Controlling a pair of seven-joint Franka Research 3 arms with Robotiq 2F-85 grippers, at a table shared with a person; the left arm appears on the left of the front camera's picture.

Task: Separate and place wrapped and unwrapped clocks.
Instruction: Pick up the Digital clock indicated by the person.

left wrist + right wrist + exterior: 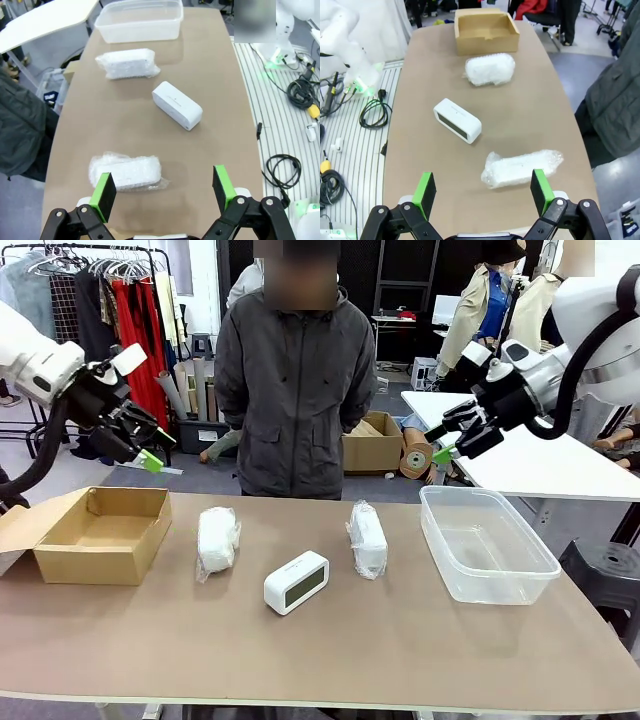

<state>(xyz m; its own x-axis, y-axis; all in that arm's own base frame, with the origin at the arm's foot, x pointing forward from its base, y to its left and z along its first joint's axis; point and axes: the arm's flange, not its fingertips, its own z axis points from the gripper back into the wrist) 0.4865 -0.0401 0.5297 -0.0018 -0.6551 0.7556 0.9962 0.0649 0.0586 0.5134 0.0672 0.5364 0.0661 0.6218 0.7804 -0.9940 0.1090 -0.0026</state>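
Bare white clock (296, 582) lies on the table (450, 660), low between both grippers; first wrapped clock (217, 539) below the left gripper (158, 448), second wrapped clock (367, 537) below the right gripper (445, 437); both grippers hover, jaws wide apart, empty

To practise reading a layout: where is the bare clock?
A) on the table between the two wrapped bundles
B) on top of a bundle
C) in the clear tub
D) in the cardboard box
A: the clock lies between the left bundle and the right bundle, outside both the box and the tub.
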